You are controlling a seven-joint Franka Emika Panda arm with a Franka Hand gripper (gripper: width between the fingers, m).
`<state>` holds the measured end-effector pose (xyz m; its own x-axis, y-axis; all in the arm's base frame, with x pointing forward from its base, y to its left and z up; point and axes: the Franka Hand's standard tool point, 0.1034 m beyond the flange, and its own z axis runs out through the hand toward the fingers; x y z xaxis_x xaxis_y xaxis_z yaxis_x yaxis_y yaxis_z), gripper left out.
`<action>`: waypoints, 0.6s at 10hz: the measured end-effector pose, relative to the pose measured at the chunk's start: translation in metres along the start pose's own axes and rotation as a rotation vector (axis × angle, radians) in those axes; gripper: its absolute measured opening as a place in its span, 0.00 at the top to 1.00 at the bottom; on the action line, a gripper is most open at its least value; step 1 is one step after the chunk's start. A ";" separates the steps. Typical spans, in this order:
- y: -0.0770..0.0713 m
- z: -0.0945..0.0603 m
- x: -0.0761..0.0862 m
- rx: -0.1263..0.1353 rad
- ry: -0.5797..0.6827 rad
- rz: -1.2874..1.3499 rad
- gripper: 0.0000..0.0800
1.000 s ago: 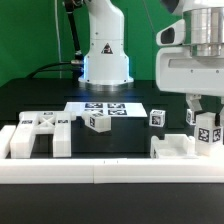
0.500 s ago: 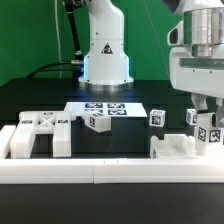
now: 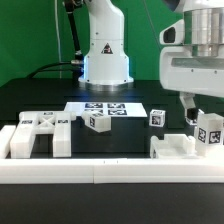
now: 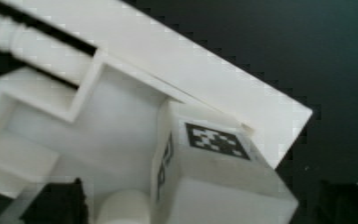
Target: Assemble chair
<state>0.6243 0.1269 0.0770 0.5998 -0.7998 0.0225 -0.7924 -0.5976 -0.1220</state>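
In the exterior view my gripper [image 3: 203,108] hangs open at the far right, just over a tagged white leg block [image 3: 209,131]. That block stands upright on a low white chair piece [image 3: 173,148]. One finger [image 3: 186,106] shows apart from the block, on the side toward the exterior view's left. In the wrist view the same tagged block [image 4: 217,142] and a broad white slab [image 4: 176,70] fill the picture. The dark fingers [image 4: 37,200] stand wide on either side of the block and do not pinch it. More chair parts lie about: a big white piece [image 3: 36,135] and small tagged cubes [image 3: 97,122] [image 3: 157,117].
The marker board [image 3: 105,108] lies flat at the middle back, in front of the arm's base [image 3: 105,55]. A long white border rail [image 3: 110,176] runs along the front edge. Another tagged cube [image 3: 190,117] sits close behind the gripper's finger.
The jaws have spread from partly open to wide open and let go of the tagged leg block. The gripper has stayed at the same height; the block stays standing on the low piece.
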 end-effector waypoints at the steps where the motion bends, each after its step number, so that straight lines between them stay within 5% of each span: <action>1: 0.000 0.000 0.001 0.000 0.000 -0.101 0.19; 6: 0.001 0.000 0.001 -0.015 -0.005 -0.598 0.19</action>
<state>0.6242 0.1255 0.0769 0.9427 -0.3243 0.0784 -0.3187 -0.9448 -0.0760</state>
